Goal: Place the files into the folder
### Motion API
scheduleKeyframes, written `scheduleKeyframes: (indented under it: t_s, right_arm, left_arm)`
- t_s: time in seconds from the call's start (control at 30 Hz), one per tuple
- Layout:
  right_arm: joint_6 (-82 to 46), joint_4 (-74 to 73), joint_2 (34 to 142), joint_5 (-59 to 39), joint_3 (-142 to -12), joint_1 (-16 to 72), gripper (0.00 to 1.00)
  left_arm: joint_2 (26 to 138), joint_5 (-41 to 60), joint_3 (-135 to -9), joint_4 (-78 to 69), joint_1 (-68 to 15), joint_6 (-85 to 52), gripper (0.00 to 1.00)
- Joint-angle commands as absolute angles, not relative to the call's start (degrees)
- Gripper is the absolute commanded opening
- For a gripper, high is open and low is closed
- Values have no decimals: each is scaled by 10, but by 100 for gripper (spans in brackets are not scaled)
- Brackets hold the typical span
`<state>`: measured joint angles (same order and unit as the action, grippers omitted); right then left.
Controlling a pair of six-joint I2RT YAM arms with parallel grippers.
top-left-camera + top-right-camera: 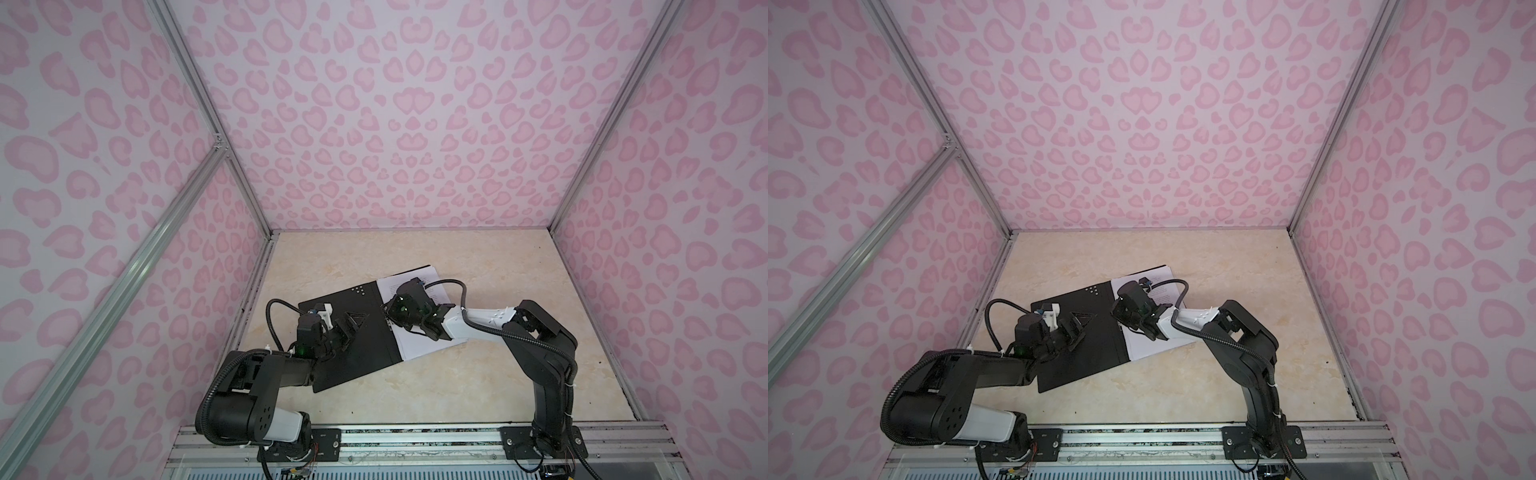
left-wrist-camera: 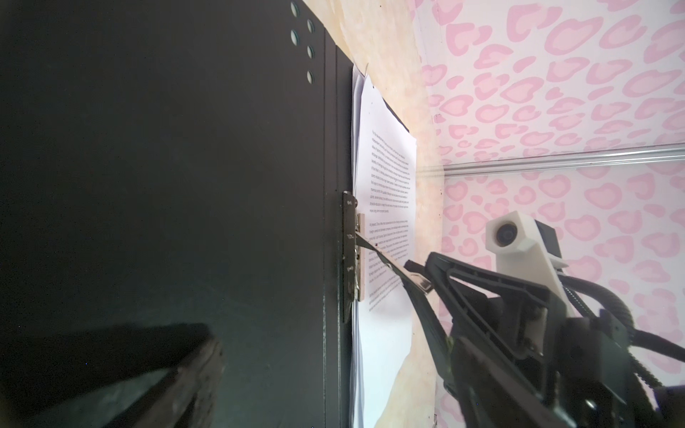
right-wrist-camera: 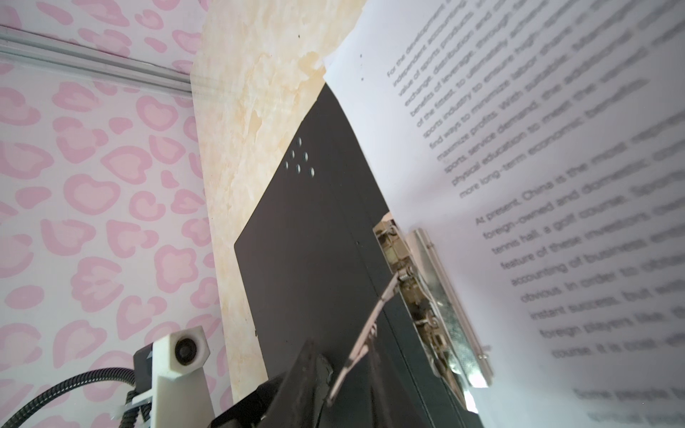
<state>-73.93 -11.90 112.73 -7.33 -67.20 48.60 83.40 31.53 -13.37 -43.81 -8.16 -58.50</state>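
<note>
Paper, thin and limp: the files point(image 1: 417, 347) lie as a loose stack on the right half of the open folder point(image 1: 353, 349), which rests black side up on the counter point(image 1: 478, 395). I judge the sheets to be light, slippery against each other and easy to crease, so it is better to press them flat than to pinch them. The folder cover looks stiffer, but thin. The metal clip point(image 3: 437, 307) beside the spine is probably springy, and its lever point(image 3: 370, 326) is the proper place to hold. The right tool point(image 2: 417, 279) is still closing on the end of this lever. The left tool point(image 1: 347, 328) stands wide, holding nothing, above the left cover.
</note>
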Motion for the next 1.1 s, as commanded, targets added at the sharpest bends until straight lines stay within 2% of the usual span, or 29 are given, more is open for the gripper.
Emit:
scheduleKeyframes:
  t_s: [0.0,0.43,1.07]
  right_arm:
    - [-746,-132,1135,-72,-671,484,24]
    - [-761,-150,1140,-83,-664,478,11]
    - [-726,-193,1149,-102,-608,472,2]
  left_arm:
    - [840,309,-134,-386,-82,-591,97]
    - [863,304,-136,-384,-81,-591,97]
    - [898,275,-146,-347,-80,-589,98]
